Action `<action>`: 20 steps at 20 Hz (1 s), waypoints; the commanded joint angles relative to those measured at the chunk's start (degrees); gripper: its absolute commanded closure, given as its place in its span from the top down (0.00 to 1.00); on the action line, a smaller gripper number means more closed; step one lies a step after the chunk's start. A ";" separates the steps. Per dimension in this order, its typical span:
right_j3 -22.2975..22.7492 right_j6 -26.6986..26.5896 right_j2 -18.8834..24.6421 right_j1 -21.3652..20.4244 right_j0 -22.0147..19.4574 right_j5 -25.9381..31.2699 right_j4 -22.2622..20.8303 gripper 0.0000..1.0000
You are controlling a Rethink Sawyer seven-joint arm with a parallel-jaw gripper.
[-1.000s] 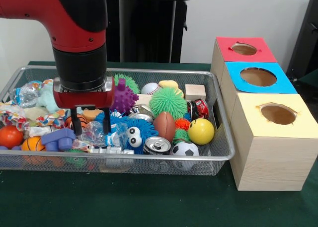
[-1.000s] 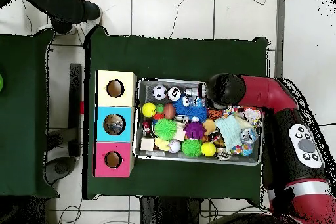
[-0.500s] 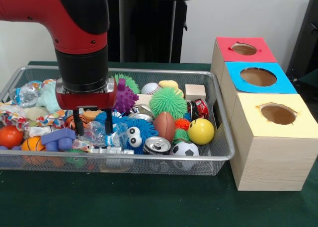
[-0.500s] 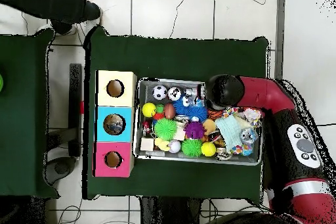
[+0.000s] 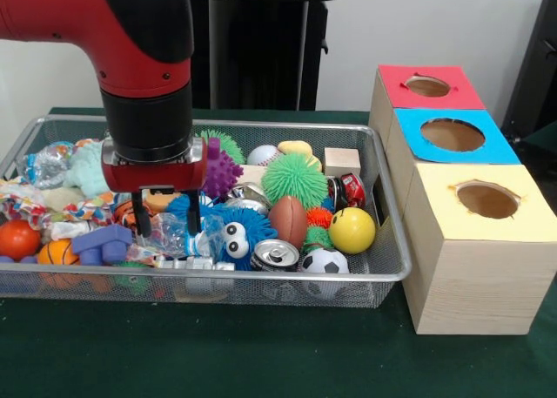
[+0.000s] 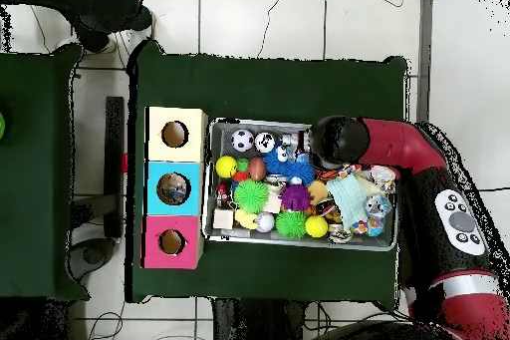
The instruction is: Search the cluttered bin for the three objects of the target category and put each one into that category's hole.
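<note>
Below, claw [image 5: 169, 217] open astride crinkly clear wrapper [image 5: 167, 232] (blue googly-eyed toy [image 5: 233, 232] crowding beside).

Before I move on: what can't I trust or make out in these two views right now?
- Gripper, front view: its tips show whole in front of the toys; whether they hold anything cannot be told.
- Overhead view: the arm covers the gripper and that corner of the bin.
- Box holes, such as the yellow one: their insides are dark in both views.
- Toys under the top layer: buried.

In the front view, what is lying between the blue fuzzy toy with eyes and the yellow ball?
In the front view, a brown toy football lies between the blue fuzzy toy and the yellow ball.
</note>
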 commanded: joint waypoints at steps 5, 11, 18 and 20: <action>5.24 -1.54 1.54 -0.02 -0.86 -8.30 -1.95 1.00; 5.95 -0.34 -0.88 -1.34 0.53 -9.87 -3.38 1.00; 6.15 0.67 -0.84 3.00 0.02 -10.56 -2.05 1.00; 6.31 0.28 -0.33 3.41 -0.47 -10.99 -1.86 1.00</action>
